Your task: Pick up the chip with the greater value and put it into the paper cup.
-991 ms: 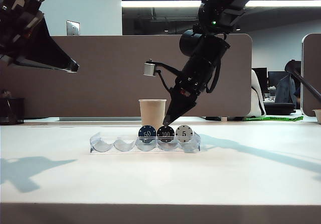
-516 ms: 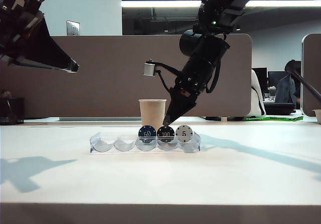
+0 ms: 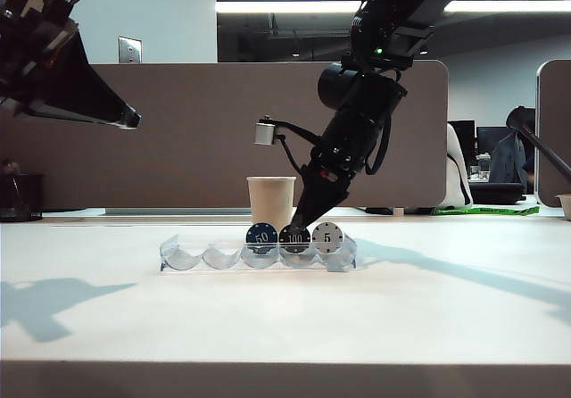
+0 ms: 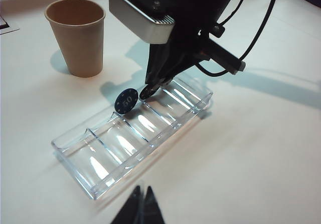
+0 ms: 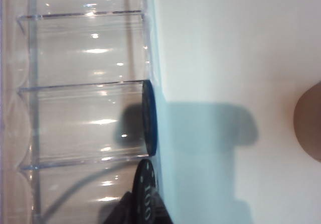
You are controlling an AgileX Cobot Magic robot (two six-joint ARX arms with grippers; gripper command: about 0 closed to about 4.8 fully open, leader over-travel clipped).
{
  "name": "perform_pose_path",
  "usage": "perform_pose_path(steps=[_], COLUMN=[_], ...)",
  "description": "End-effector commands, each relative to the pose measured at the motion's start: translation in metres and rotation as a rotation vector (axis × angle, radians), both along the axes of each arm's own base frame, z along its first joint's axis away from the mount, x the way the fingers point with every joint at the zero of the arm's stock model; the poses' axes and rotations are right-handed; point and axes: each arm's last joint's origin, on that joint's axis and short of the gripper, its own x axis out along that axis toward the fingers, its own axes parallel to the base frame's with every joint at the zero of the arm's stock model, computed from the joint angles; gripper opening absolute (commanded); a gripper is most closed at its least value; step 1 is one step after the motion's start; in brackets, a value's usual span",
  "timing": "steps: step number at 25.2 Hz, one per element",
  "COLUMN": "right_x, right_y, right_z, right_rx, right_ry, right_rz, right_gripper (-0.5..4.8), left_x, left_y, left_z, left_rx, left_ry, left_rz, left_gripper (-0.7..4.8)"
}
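Right gripper (image 3: 298, 224) down on the black 100 chip (image 3: 294, 238), upright in a clear tray (image 4: 90, 176) between the 50 chip (image 3: 261, 237) and 5 chip (image 3: 327, 236), jaw gap unclear; cup (image 3: 270, 200) just behind; left gripper (image 4: 141, 206) raised clear, tips together; off-centre pinch likely to slip or tip neighbours.

the small round black poker chip (image 3: 294, 236) with a white "100" and white edge dots stands on edge in a slot of a clear plastic chip tray (image 3: 187, 257), between a blue "50" chip (image 3: 261, 236) and a white "5" chip (image 3: 327, 235), face toward the exterior camera. the right wrist view shows its face at a slant, numerals (image 5: 146, 194) sideways. the plain tan tapered paper cup (image 3: 270, 202) with a rolled rim stands upright and empty (image 4: 76, 36) on the white table just behind the tray, near the blue chip.
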Motion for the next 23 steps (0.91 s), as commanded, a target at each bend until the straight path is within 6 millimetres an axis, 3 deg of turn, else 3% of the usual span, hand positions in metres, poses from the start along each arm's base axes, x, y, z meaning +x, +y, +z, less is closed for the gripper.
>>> perform_pose_path(steps=[1,12,23], right_x=[0.000,-0.002,-0.004], right_y=[0.000,-0.001,-0.002], right_z=[0.004,0.016,0.077], right_rx=[0.009,0.021,0.161], right_ry=[-0.006,-0.032,-0.277], right_rz=[0.001,0.001,-0.036], right_gripper=[0.05,-0.01,-0.01], left_x=[0.000,0.000,0.001], left_y=[0.000,0.000,0.000], left_z=[0.002,0.002,0.003], left_rx=[-0.007,-0.007,-0.012], left_ry=[-0.008,-0.008,-0.025], left_rz=[-0.005,-0.005,-0.005], left_gripper=[-0.05,-0.05,-0.05])
